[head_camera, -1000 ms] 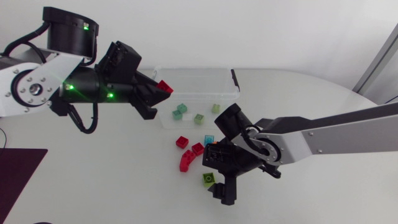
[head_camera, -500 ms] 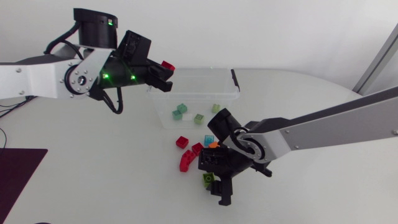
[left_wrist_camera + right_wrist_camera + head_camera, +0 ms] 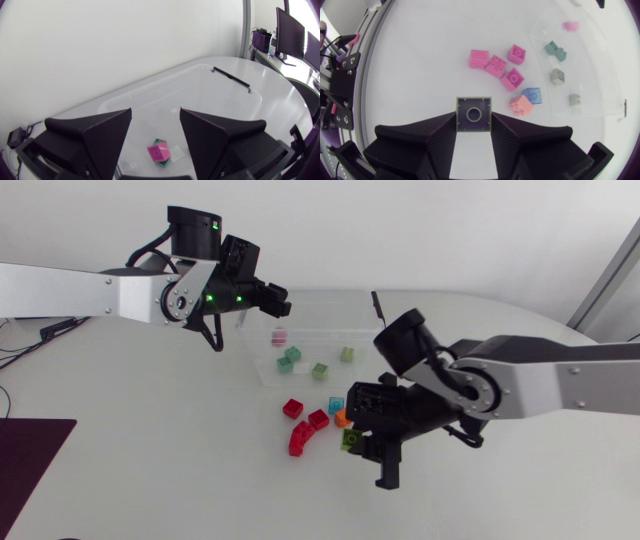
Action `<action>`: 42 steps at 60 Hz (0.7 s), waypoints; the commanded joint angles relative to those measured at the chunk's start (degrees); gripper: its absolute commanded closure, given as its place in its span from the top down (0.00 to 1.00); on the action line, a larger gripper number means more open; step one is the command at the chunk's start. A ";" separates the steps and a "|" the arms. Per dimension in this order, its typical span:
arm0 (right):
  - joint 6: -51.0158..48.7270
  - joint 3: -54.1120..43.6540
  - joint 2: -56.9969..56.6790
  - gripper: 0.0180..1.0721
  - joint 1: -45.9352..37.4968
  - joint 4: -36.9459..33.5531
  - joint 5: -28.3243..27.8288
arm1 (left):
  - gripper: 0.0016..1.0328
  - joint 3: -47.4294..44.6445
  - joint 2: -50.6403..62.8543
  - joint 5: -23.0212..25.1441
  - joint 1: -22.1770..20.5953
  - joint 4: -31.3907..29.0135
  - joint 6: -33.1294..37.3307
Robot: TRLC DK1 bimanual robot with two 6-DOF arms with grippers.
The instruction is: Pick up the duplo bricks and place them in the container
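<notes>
A white counter (image 3: 150, 440) is seen from above, with a plain pale wall behind it. Toward the far side stands a clear plastic container (image 3: 330, 293), and four pale green bricks (image 3: 320, 370) lie on its bottom. The left arm comes in from the left and holds the left tool (image 3: 276, 302) over the container's far left corner. Its two wedge fingers stand wide apart with nothing between them. Below the gap a red duplo brick (image 3: 159, 151) shows inside the container, so this spot looks chosen for dropping bricks past the rim. The right arm reaches in from the right to the near side of the container. There the right tool (image 3: 473, 125) is closed narrowly on a lime-green duplo brick (image 3: 473, 114), one finger against each side, and a square face with a ring in its middle is turned to the wrist camera. Gripping the flat walls likely keeps the brick from twisting on the way over. Just left of that tool, loose on the counter between it and the container, four red bricks (image 3: 496, 65), an orange brick (image 3: 521, 105) and a blue brick (image 3: 532, 94) wait to be collected.
</notes>
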 commanded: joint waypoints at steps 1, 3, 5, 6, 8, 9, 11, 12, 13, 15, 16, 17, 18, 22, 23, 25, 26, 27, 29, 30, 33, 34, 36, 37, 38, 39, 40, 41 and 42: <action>0.97 2.14 -3.17 0.25 -1.60 -1.72 -0.19 | 0.83 2.06 0.24 -0.47 -0.12 -1.09 -1.78; 1.49 3.37 -3.96 0.25 -2.66 -2.25 -0.19 | 0.83 1.80 -0.73 -0.47 -0.12 -2.05 -1.96; 1.93 4.51 -4.48 0.25 -3.27 -2.52 -0.19 | 0.83 1.45 -1.79 -0.30 -0.03 -3.02 -2.13; 2.02 4.86 -4.57 0.25 -3.54 -2.52 -0.19 | 0.83 1.36 -2.05 -0.30 -0.03 -3.37 -2.13; 3.25 6.36 -4.75 0.25 -4.59 -2.52 -0.28 | 0.83 0.83 -3.46 0.58 -0.03 -5.13 -2.13; 3.78 7.06 -4.75 0.25 -5.12 -2.52 -0.37 | 0.83 0.22 -4.42 1.46 -0.03 -6.10 -2.13; 4.57 8.29 -4.75 0.25 -5.73 -2.43 -0.54 | 0.83 -1.02 -6.18 2.87 0.05 -6.89 -1.96; 5.19 8.91 -4.75 0.25 -6.17 -2.08 -0.54 | 0.83 -1.72 -7.15 4.01 0.14 -7.50 -1.69; 5.71 9.52 -4.75 0.25 -6.70 -1.81 -0.63 | 0.83 -2.25 -8.03 5.33 0.14 -8.29 -1.43; 6.33 10.49 -4.48 0.25 -7.23 -1.55 -0.72 | 0.83 -2.95 -9.08 7.00 0.14 -10.05 -0.90; 6.59 11.02 -4.31 0.25 -7.49 -1.46 -0.72 | 0.83 -4.27 -10.75 7.87 0.14 -11.28 -0.29; 7.30 11.72 -4.13 0.25 -7.84 -1.11 -0.72 | 0.83 -5.23 -11.81 8.31 0.32 -11.46 0.06; 7.65 12.07 -4.04 0.25 -8.11 -0.76 -0.72 | 0.83 -6.11 -12.86 9.11 0.32 -11.54 0.50; 10.20 14.44 -2.81 0.25 -9.25 2.23 -0.72 | 0.83 -9.36 -16.99 14.20 0.76 -17.17 4.90; 10.72 14.80 -2.55 0.25 -9.51 2.85 -0.72 | 0.83 -10.16 -17.61 14.47 0.84 -17.35 5.43; 11.60 16.11 -1.41 0.25 -9.87 3.55 -0.72 | 0.83 -11.91 -18.75 15.70 0.84 -19.02 7.45; 12.04 16.73 -0.97 0.25 -9.95 3.90 -0.72 | 0.83 -12.18 -18.92 15.96 0.84 -19.63 8.06; 13.10 17.70 -0.09 0.25 -10.13 4.87 -0.63 | 0.83 -13.41 -19.36 16.49 1.02 -21.39 10.26; 14.06 18.57 0.70 0.25 -10.31 6.01 -0.54 | 0.83 -14.37 -19.63 16.93 1.02 -22.09 11.14; 14.50 19.01 1.32 0.25 -10.39 6.36 -0.46 | 0.83 -14.99 -19.80 17.46 1.02 -22.79 11.93; 15.64 20.68 2.72 0.25 -10.48 7.42 -0.02 | 0.83 -16.57 -19.98 18.60 1.02 -24.46 13.95; 16.52 21.74 4.04 0.25 -10.57 8.56 0.69 | 0.83 -17.71 -19.98 18.77 0.93 -25.17 14.83; 17.40 22.88 5.27 0.25 -10.66 9.35 0.95 | 0.83 -18.77 -19.89 19.04 0.49 -25.78 16.06; 17.67 23.58 6.06 0.25 -10.74 9.70 1.04 | 0.83 -19.38 -19.89 19.04 0.32 -25.87 16.68; 18.02 24.20 6.68 0.25 -10.83 9.88 1.04 | 0.83 -20.35 -19.89 19.12 -0.21 -25.87 17.29; 18.46 24.90 7.56 0.25 -10.92 10.23 1.21 | 0.83 -20.61 -19.89 19.04 -0.47 -25.87 17.29; 18.90 25.34 8.17 0.25 -11.01 10.84 1.48 | 0.83 -21.32 -19.54 19.04 -1.00 -25.87 17.64; 19.42 26.05 8.96 0.25 -11.10 11.55 1.65 | 0.83 -21.76 -19.19 19.04 -1.44 -25.78 17.82; 19.69 26.40 9.49 0.25 -11.18 11.90 1.74 | 0.83 -22.02 -18.92 19.04 -1.79 -25.78 17.91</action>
